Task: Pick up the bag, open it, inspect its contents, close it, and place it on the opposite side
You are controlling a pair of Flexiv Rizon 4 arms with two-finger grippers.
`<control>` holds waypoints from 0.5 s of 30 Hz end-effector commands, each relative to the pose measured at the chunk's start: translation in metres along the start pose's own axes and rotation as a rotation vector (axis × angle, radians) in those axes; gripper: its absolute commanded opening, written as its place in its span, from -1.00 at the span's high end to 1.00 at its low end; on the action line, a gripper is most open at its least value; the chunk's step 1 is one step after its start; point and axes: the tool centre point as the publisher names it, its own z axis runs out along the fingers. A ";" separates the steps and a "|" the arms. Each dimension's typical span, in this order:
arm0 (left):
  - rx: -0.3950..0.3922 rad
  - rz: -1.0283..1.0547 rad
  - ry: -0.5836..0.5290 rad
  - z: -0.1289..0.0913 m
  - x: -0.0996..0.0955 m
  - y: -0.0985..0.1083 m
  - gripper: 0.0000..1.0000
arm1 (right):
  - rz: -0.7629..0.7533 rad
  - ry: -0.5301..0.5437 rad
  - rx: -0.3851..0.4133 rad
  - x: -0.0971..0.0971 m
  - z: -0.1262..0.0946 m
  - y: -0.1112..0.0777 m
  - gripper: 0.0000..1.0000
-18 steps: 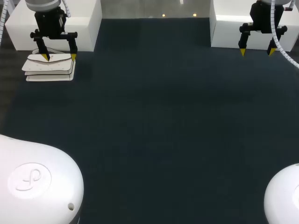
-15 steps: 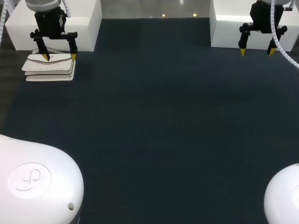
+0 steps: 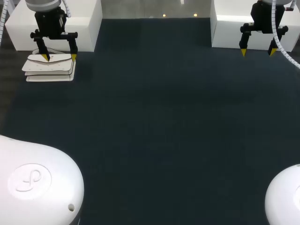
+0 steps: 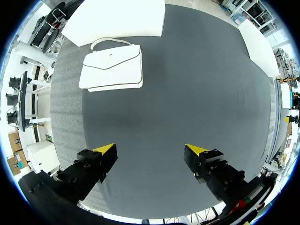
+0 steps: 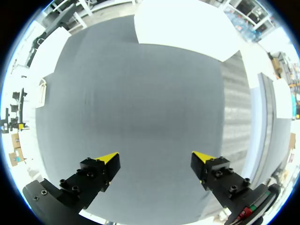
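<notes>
Dark grey table [image 3: 154, 117] fills the head view, with one white block [image 3: 84, 23] at its far left corner and another white block [image 3: 229, 30] at its far right.

A white bag [image 3: 50, 68] lies flat on the table at the far left, just in front of the left block. Its flap is shut. In the left wrist view the bag [image 4: 111, 65] shows a pointed flap with a small clasp [image 4: 110, 55], and a thin handle [image 4: 111, 42] on the side of the bag nearest the block [image 4: 117, 18]. Nothing is touching the bag.

From the head view, the left gripper [image 3: 58, 57] only seems to hang over the bag's far edge with its yellow tips spread. Its own camera shows the same gripper [image 4: 154, 152] with the fingers wide apart and only bare table between them. The bag lies well ahead of the tips, toward the left finger's side, and apart from both.

The right gripper [image 3: 257, 52] is on the opposite side of the table from the bag, in front of the right block. Its fingers are also spread wide and hold nothing. In the right wrist view this gripper [image 5: 157, 159] has only table between its tips, and the bag [image 5: 43, 91] shows as a thin white sliver far off across the table beyond the left finger.
</notes>
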 end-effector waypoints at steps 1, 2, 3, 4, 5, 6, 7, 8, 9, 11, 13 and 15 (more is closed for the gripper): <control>-0.025 0.047 0.069 0.003 -0.006 -0.004 -1.00 | -0.132 0.012 -0.064 0.007 0.002 0.005 -1.00; -0.025 0.052 0.074 0.004 -0.008 -0.005 -1.00 | -0.188 0.014 -0.086 0.010 0.003 0.006 -1.00; -0.029 0.059 0.100 0.005 -0.012 -0.006 -1.00 | -0.257 0.024 -0.107 0.014 0.005 0.008 -1.00; -0.031 0.067 0.126 0.005 -0.016 -0.008 -1.00 | -0.307 0.037 -0.134 0.018 0.007 0.009 -1.00; -0.028 0.063 0.121 0.006 -0.020 -0.010 -1.00 | -0.365 0.037 -0.156 0.023 0.009 0.008 -1.00; -0.027 0.061 0.121 0.008 -0.025 -0.012 -1.00 | -0.425 0.031 -0.175 0.027 0.011 0.009 -1.00; -0.027 0.065 0.150 0.009 -0.029 -0.014 -1.00 | -0.464 0.040 -0.193 0.031 0.013 0.008 -1.00; -0.029 0.067 0.159 0.011 -0.034 -0.015 -1.00 | -0.513 0.041 -0.218 0.034 0.016 0.008 -1.00; -0.026 0.064 0.159 0.012 -0.039 -0.017 -1.00 | -0.566 0.044 -0.239 0.037 0.018 0.008 -1.00; -0.020 0.073 0.213 0.014 -0.048 -0.020 -1.00 | -0.653 0.059 -0.287 0.044 0.021 0.006 -1.00; -0.010 0.062 0.228 0.016 -0.058 -0.022 -1.00 | -0.735 0.079 -0.331 0.049 0.023 0.005 -1.00; -0.003 0.059 0.261 0.017 -0.068 -0.025 -1.00 | -0.827 0.084 -0.369 0.057 0.026 0.003 -1.00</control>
